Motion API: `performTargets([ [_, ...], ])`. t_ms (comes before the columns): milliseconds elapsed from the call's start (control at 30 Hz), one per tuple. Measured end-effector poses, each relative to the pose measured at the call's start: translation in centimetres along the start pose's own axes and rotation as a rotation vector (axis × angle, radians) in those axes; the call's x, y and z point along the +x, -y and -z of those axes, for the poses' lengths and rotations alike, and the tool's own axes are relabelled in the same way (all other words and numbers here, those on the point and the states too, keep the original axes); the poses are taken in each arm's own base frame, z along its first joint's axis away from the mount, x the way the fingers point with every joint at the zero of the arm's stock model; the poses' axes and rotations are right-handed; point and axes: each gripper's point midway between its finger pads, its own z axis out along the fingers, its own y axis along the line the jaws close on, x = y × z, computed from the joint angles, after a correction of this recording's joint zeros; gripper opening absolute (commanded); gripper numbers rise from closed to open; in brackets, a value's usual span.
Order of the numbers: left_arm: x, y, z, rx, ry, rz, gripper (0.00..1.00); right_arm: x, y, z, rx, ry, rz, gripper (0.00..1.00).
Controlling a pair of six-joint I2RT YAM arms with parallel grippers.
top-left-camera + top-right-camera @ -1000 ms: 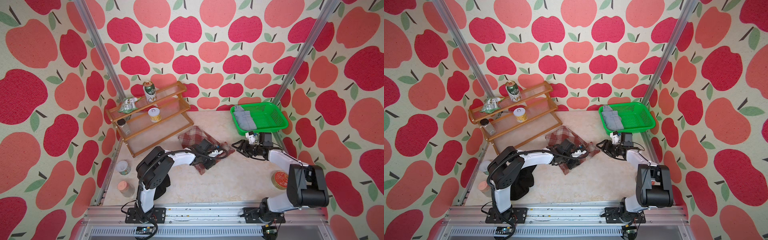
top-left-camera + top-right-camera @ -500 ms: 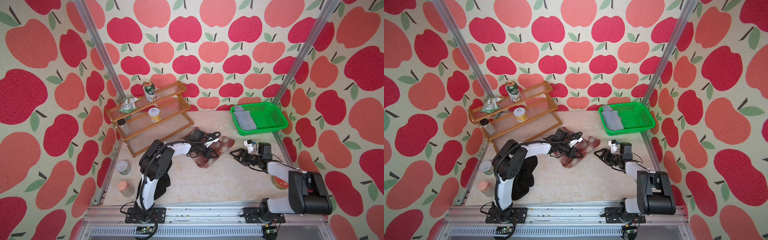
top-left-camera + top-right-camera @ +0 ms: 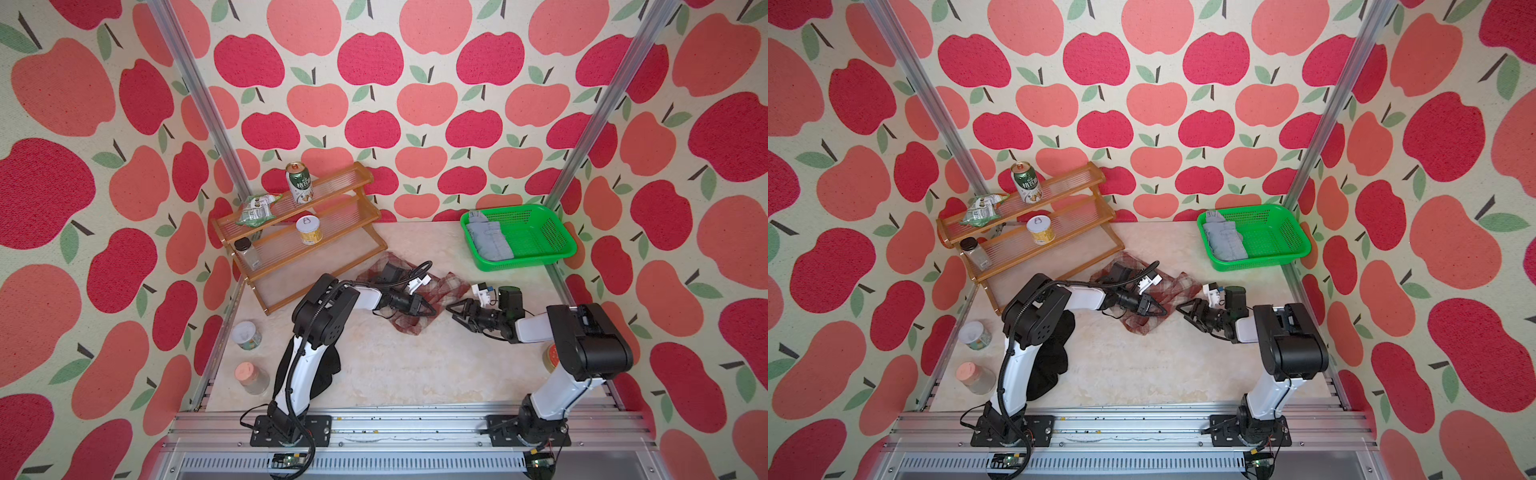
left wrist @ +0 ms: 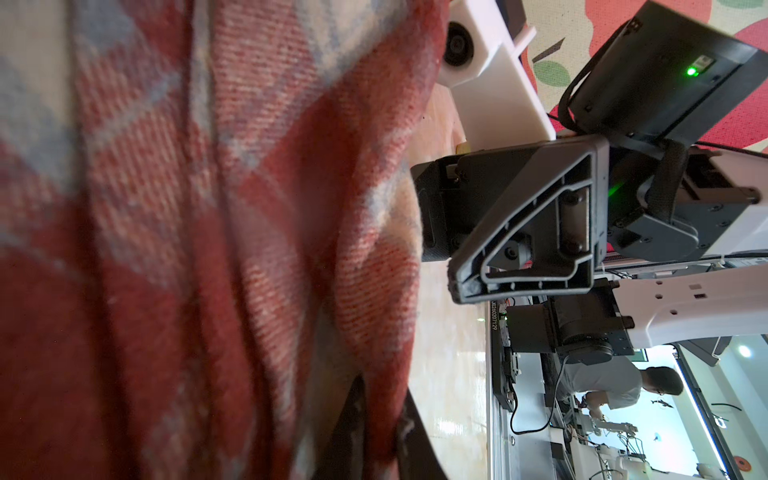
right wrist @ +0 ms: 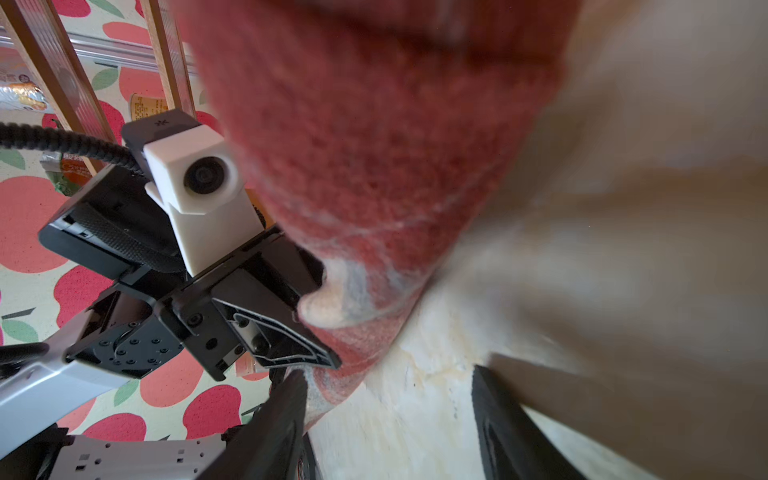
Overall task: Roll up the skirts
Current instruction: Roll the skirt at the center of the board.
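Three skirts are in view. The plaid skirt (image 3: 415,299) lies crumpled on the tabletop (image 3: 415,374), in front of the wooden rack (image 3: 332,232) and between the two arms. The denim skirt (image 3: 488,239) lies rolled at the left end of the one green mesh basket (image 3: 540,232) by the back wall. The black skirt (image 3: 1052,357) lies bunched on the tabletop behind the left arm's base.

The left gripper (image 3: 428,309) lies low over the plaid skirt, its fingers (image 4: 353,432) closed on a fold of the plaid cloth. The right gripper (image 3: 455,311) sits just beside the skirt's edge, its two fingers (image 5: 498,415) apart with bare tabletop between them, holding nothing.

The rack has three tiers and carries four things: one green drink can (image 3: 299,183), one crinkled snack packet (image 3: 255,210), one small yellow tin (image 3: 308,230) and one spice jar (image 3: 248,252). Two lidded jars (image 3: 247,334) stand on the tabletop near the left edge, and one round tin (image 3: 550,357) is partly hidden behind the right arm.
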Motion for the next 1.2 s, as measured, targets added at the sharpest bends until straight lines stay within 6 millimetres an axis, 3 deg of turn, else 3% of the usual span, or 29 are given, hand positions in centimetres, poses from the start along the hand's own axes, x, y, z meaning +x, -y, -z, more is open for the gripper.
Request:
performTargets([
  [267, -0.5, 0.0, 0.0, 0.025, 0.02, 0.017, 0.13, -1.2, -0.6, -2.0, -0.03, -0.007, 0.034, 0.63],
  [500, -0.6, 0.0, 0.1, 0.044, 0.029, 0.021, 0.13, -3.0, -0.5, -3.7, -0.077, 0.013, 0.045, 0.54],
  [567, -0.6, 0.0, 0.2, 0.049, 0.033, 0.02, 0.13, -3.4, -0.5, -4.1, -0.094, 0.02, 0.039, 0.47],
  [633, -0.6, -0.1, 0.3, 0.052, 0.036, 0.023, 0.15, -3.6, -0.3, -4.5, -0.096, 0.022, 0.016, 0.23],
  [733, -0.6, -0.2, 0.4, 0.056, 0.037, 0.036, 0.25, -3.7, -0.4, -4.6, -0.101, 0.023, 0.003, 0.11],
  [833, -0.6, -0.2, 0.5, 0.062, 0.035, 0.037, 0.46, -3.8, -0.3, -4.6, -0.093, 0.029, -0.002, 0.01],
  [933, -0.7, 0.5, 0.8, 0.07, 0.028, 0.016, 0.62, -3.7, 0.0, -4.6, -0.057, 0.036, -0.011, 0.0],
  [1067, -1.2, 0.5, 2.1, -0.039, 0.042, -0.023, 0.62, -3.3, 0.0, -4.1, 0.005, 0.028, -0.016, 0.0],
  [1200, -3.2, 1.2, 5.4, -0.33, 0.133, -0.194, 0.65, -3.2, -1.2, -3.6, 0.051, 0.019, 0.003, 0.0],
])
